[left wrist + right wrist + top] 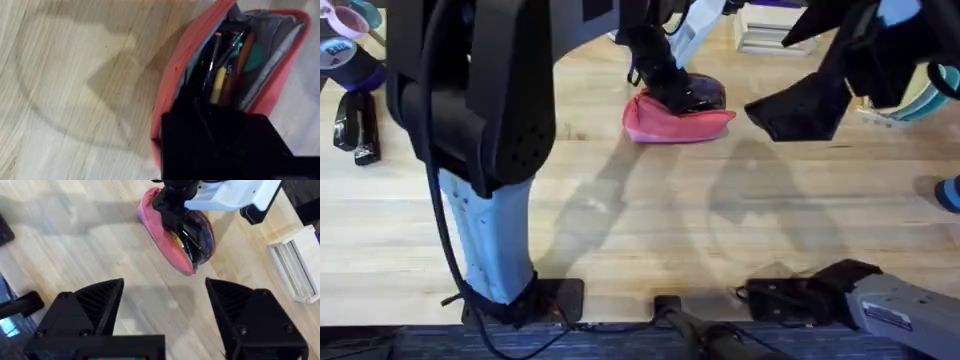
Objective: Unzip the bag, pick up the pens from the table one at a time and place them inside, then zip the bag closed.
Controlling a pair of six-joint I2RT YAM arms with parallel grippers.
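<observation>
The pink bag (692, 125) lies on the table (640, 230) at the back, near the middle. Its zipper is undone and its mouth (240, 55) gapes. Several pens (220, 75) lie inside, among them black, yellow and orange ones; the right wrist view catches them (189, 239) through the opening too. My left gripper (672, 88) is down at the bag's open top (172, 207), its dark body (225, 142) covering one end of the bag. My right gripper (800, 108) hovers to the right of the bag, open and empty (165, 287).
A black stapler (355, 125) lies at the far left, with cups (345, 25) behind it. A white slatted rack (295, 267) stands to the right of the bag. A blue object (948, 192) sits at the right edge.
</observation>
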